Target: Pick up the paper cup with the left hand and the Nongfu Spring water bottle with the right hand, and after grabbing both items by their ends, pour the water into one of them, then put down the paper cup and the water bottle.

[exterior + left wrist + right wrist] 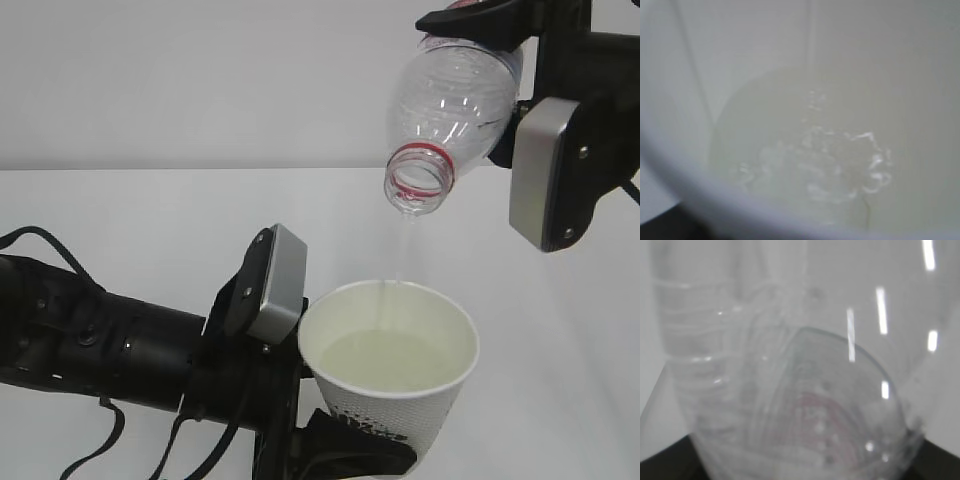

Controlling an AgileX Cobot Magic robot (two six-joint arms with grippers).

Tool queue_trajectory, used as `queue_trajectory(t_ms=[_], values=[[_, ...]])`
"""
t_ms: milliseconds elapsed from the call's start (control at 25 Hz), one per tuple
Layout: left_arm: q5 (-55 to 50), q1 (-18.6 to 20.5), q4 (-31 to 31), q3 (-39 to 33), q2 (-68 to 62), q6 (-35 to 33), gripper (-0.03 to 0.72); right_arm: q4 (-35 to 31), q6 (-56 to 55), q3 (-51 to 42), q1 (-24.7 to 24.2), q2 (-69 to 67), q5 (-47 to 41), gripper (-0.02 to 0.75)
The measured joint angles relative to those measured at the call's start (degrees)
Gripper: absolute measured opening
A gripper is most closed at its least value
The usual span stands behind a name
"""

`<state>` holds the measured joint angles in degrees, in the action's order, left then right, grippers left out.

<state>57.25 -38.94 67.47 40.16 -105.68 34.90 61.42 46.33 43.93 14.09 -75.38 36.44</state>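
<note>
There is one paper cup (400,360), at the lower centre of the exterior view, and one Nongfu Spring water bottle (450,110), tilted mouth-down at the upper right. One thin stream of water (398,255) runs between them, and one pool of it lies in the cup, which fills the whole left wrist view. Two robot arms show, the left hand (345,455) at the lower left and the right hand (500,40) at the upper right, each carrying one grey metal plate.
</note>
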Motion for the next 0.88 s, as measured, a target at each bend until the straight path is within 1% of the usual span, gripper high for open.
queue_trajectory(t_ms=[160, 880], values=[[0.00, 0.00, -1.23, 0.00, 0.00, 0.00, 0.508, 0.00, 0.00, 0.00, 0.00, 0.00, 0.00, 0.485], [-1.11, 0.00, -1.34, 0.00, 0.00, 0.00, 0.508, -0.04, 0.11, 0.00, 0.00, 0.00, 0.00, 0.485]])
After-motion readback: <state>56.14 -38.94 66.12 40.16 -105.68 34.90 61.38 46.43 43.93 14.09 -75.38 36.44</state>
